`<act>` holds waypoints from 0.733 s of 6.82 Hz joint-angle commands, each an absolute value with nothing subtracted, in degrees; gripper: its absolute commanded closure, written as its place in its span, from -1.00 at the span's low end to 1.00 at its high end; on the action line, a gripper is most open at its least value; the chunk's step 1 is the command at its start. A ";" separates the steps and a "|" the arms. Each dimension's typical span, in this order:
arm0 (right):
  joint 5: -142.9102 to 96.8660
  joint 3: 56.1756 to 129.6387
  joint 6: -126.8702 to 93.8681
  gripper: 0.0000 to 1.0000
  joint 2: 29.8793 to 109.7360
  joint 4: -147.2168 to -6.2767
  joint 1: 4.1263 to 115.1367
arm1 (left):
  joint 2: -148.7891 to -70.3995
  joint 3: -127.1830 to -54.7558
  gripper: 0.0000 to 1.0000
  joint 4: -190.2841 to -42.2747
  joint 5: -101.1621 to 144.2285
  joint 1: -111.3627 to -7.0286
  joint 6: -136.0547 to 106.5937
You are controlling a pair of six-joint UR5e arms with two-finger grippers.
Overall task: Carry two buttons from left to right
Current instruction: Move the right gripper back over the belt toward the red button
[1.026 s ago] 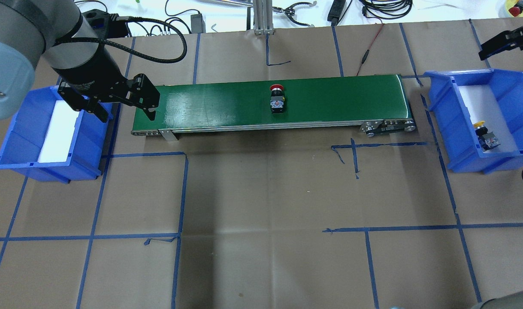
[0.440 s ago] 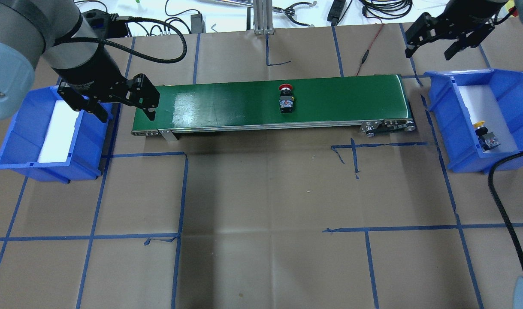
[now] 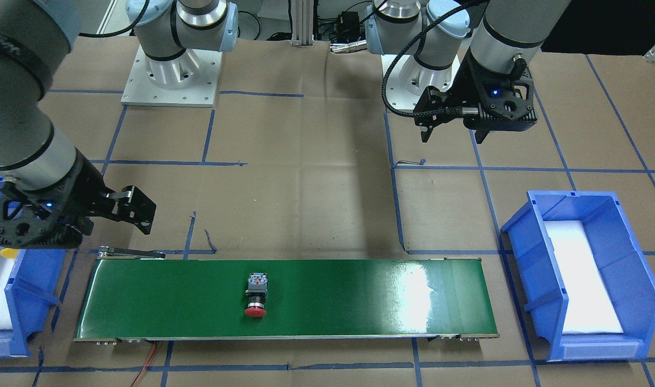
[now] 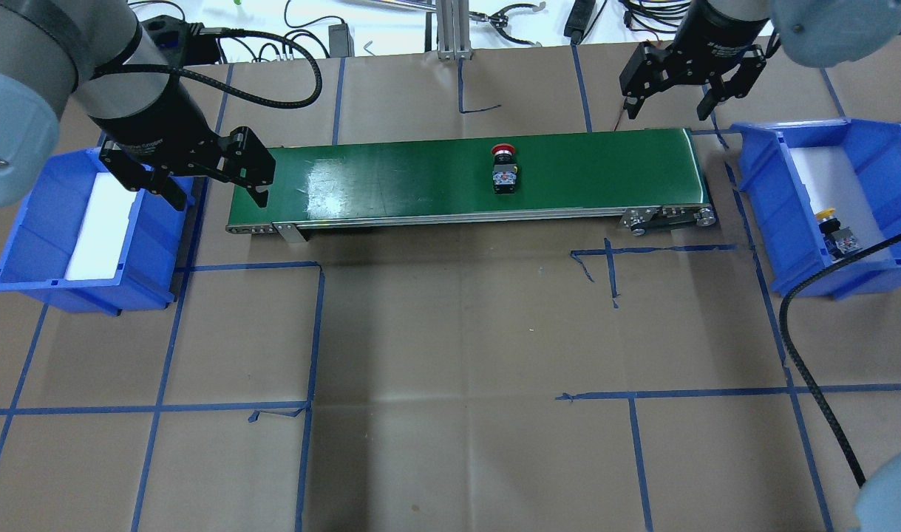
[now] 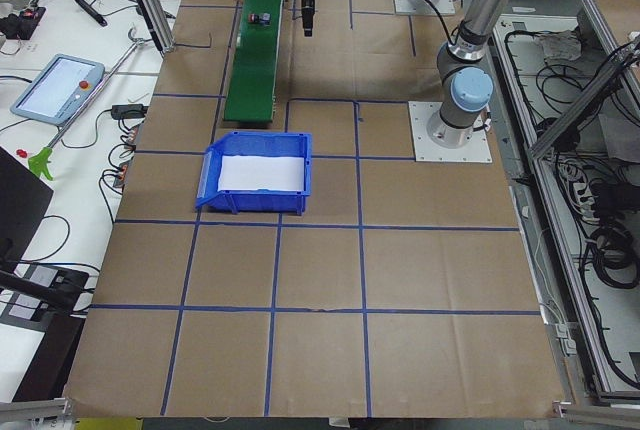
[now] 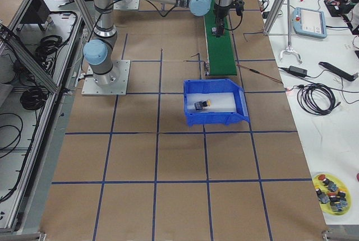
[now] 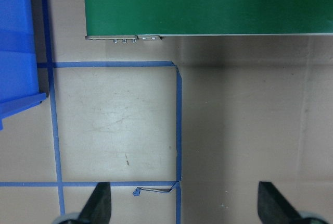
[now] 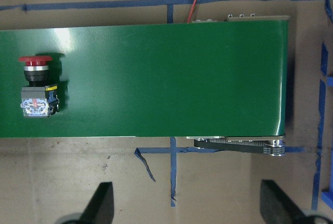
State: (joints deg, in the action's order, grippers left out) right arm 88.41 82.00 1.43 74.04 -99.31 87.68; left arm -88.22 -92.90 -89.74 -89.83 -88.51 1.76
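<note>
The red button [image 4: 504, 168] lies on its side on the green conveyor belt [image 4: 391, 177], right of the middle. It also shows in the front view [image 3: 256, 298] and the right wrist view [image 8: 36, 86]. The yellow button [image 4: 834, 233] lies in the right blue bin [image 4: 766, 192]. My right gripper [image 4: 668, 107] is open and empty, high over the belt's right end, right of the red button. My left gripper [image 4: 217, 193] is open and empty, between the left blue bin [image 4: 29, 244] and the belt's left end.
The left bin holds only a white liner [image 4: 99, 229]. The right arm's black cable [image 4: 797, 332] hangs over the table's right side. Cables and tools lie on the white bench behind [image 4: 509, 18]. Blue tape lines cross the brown table.
The red button has ridden rightward along the belt. My right gripper has swung in from the far right to above the belt's right end. The left gripper has not moved.
</note>
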 commanded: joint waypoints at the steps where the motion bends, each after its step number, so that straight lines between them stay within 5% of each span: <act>1: 93.96 86.97 -3.16 -0.98 72.86 -113.52 94.55 | -88.24 -92.90 -1.00 -89.74 -89.82 -88.51 1.76; 3: 90.37 97.52 -3.34 -0.99 72.95 -129.67 94.66 | -88.15 -92.90 -1.00 -89.74 -89.82 -88.51 1.76; 5: 88.33 93.63 -3.51 -0.99 68.59 -129.82 94.66 | -88.24 -92.90 -1.00 -89.74 -89.91 -88.51 1.76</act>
State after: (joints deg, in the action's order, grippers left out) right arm 89.34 95.39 -3.37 71.31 -128.82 94.62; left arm -88.18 -92.90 -89.74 -89.88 -88.50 1.76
